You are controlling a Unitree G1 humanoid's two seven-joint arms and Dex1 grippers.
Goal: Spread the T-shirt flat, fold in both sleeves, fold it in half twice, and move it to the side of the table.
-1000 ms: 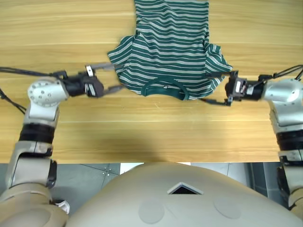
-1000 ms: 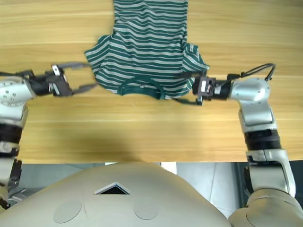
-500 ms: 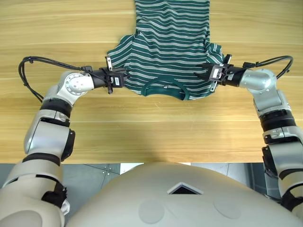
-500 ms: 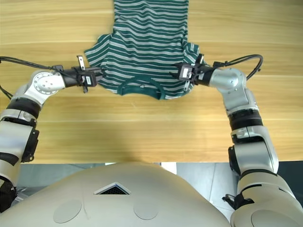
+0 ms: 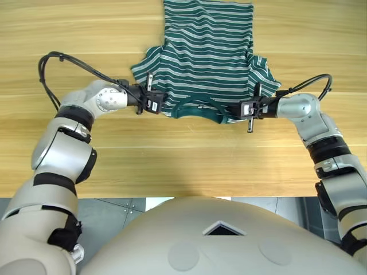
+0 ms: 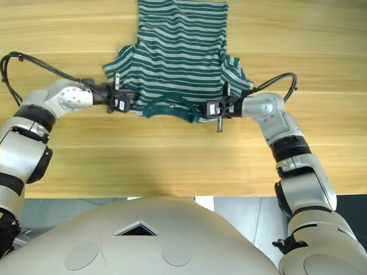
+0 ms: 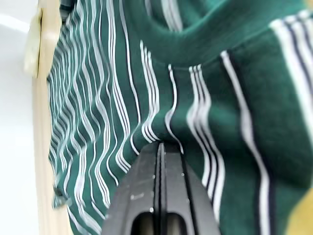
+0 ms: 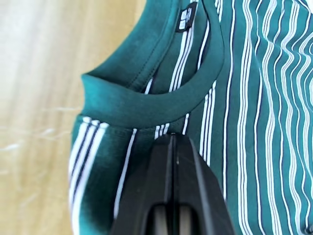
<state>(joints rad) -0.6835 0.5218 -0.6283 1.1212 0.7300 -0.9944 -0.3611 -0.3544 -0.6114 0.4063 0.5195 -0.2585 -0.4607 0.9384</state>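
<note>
The striped T-shirt [image 5: 206,51] lies on the wooden table [image 5: 172,166] with its collar [image 5: 198,107] nearest the robot and its body stretching away beyond the collar. The sleeves [image 5: 262,67] are bunched up on either side, a little behind the collar. The left gripper [image 5: 156,105] is closed tight on the shoulder cloth just left of the collar, and the right gripper [image 5: 245,109] is closed tight on the cloth just right of it. The step in hand appears to be the spreading. The next move probably calls for drawing both shoulders evenly toward the robot, without the cloth slipping.
</note>
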